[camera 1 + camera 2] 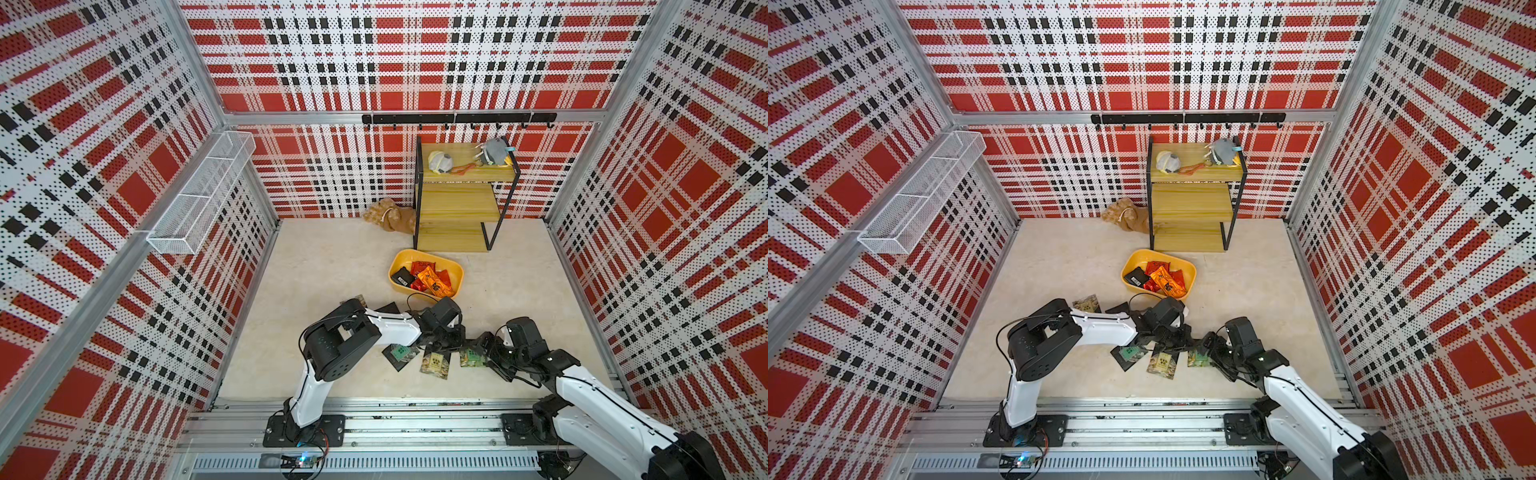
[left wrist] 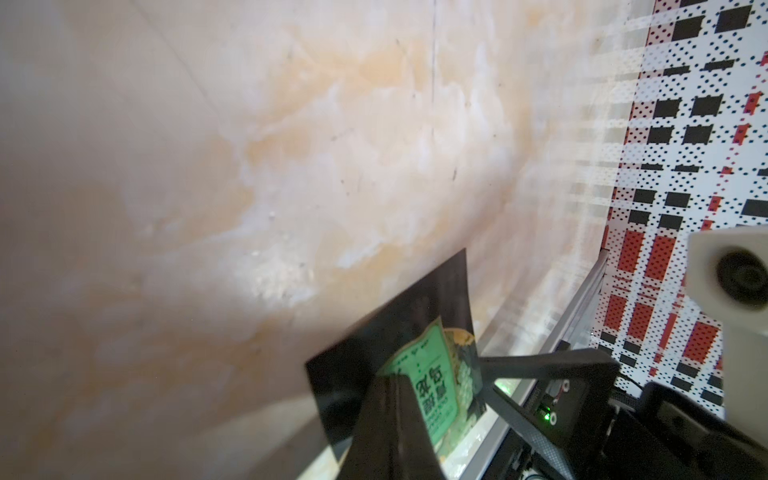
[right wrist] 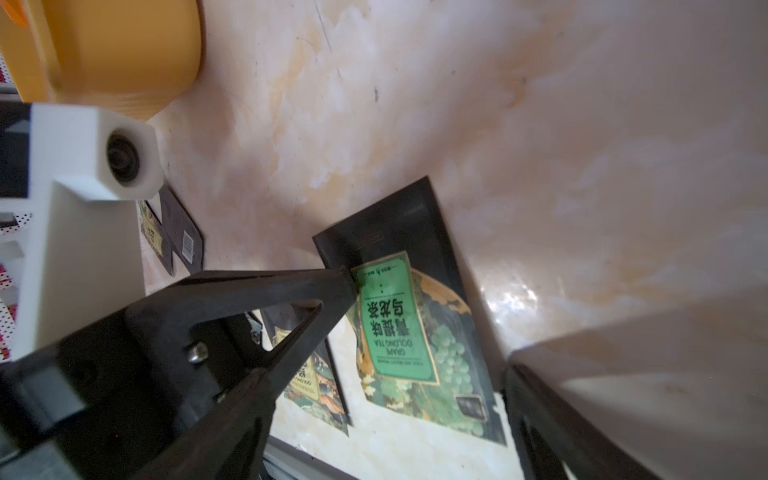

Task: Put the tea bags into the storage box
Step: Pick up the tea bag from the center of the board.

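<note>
The yellow storage box (image 1: 458,270) (image 1: 1190,272) (image 3: 124,50) holds several tea bags (image 1: 430,279): red, orange and black. My left gripper (image 1: 455,343) (image 2: 395,378) is shut on a corner of a black tea bag with a green label (image 1: 471,358) (image 2: 428,374) (image 3: 399,324), which sits tilted low over the table. My right gripper (image 1: 478,351) (image 3: 390,370) stands open around the same tea bag, one finger on each side. On the table lie another green-labelled tea bag (image 1: 401,355), a tan-labelled one (image 1: 435,365) and two partly under the left arm (image 1: 353,301).
A wooden stepped shelf (image 1: 457,208) with small toys stands just behind the box. A brown plush toy (image 1: 388,216) lies at its left. A white wire basket (image 1: 199,195) hangs on the left wall. The two arms nearly touch near the table's front.
</note>
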### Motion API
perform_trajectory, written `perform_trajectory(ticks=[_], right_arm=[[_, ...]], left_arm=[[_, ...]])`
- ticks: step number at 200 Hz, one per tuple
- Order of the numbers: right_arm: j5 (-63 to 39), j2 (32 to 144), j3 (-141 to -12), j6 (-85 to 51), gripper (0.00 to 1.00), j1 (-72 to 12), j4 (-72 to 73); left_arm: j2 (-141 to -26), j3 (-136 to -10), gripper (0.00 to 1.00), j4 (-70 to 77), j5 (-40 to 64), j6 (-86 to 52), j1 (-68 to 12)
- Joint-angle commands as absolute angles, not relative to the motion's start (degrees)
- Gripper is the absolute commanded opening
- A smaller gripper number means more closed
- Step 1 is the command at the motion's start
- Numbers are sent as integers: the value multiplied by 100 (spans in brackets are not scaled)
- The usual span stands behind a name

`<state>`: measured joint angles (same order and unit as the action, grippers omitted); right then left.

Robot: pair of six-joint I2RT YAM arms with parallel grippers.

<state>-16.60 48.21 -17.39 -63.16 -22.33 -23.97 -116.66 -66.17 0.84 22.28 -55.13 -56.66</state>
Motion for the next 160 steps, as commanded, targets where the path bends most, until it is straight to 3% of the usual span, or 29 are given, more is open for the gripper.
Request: perform_trajectory(ticks=[1,45,67,160], right_arm=[[-1511,4687,-1631,-6354,89,-2185,-2491],[-1678,4558,-1458,-6425,70,-2184,-2366],[-1730,4524,-1431,-6434,67,-2181,-2299],[-1723,4630,-1467,-6407,34,-2181,-2281]], left_arm=[[-11790,-6732,4,37,2285,-5499,-5672],[-11788,-6732,4,43,2285,-5502,-5678],[-11793,-6732,4,44,2285,-5510,-5675],[-11801,-6735,8,44,2303,-5526,-5662]])
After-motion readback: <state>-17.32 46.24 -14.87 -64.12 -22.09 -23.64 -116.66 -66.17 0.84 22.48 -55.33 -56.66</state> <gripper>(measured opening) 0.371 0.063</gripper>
